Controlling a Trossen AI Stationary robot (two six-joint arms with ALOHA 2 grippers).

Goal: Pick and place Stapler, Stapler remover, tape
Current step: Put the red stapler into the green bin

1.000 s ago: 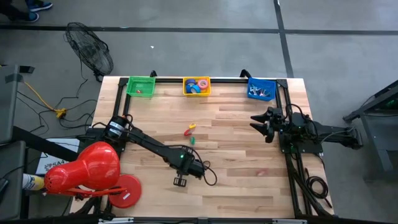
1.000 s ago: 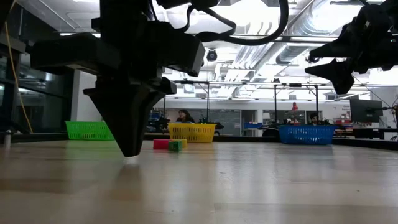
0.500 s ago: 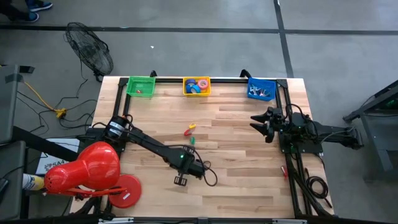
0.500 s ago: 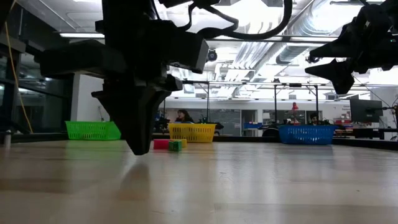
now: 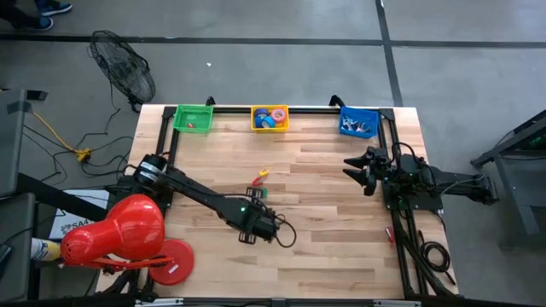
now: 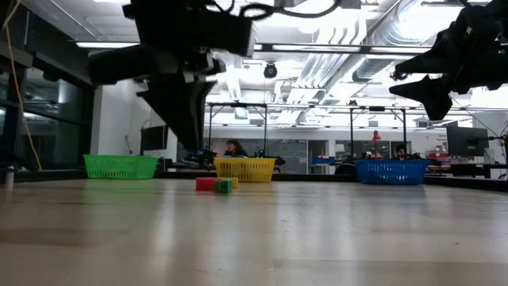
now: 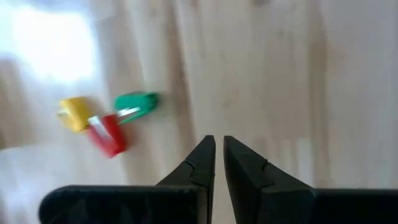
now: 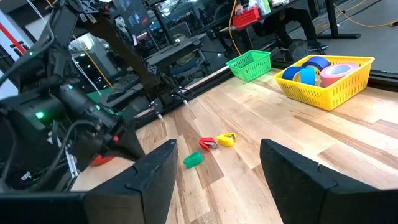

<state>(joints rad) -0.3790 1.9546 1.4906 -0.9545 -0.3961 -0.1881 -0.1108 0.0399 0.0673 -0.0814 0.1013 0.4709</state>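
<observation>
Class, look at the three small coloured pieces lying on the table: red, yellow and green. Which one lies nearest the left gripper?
The green piece. It lies closest to the left gripper, while the red piece and the yellow piece lie beyond it, toward the baskets.

Contents of green basket (image 5: 193, 118) and blue basket (image 5: 358, 123) too small to identify; yellow basket (image 6: 244, 168) contents: tape rolls.

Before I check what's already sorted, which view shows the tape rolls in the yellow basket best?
The right wrist view: the tape rolls sit large over the yellow basket rim, with blue and pink rolls distinct. The high view shows them small from above. The low view shows only the basket's wall. The left wrist view misses them.
</observation>
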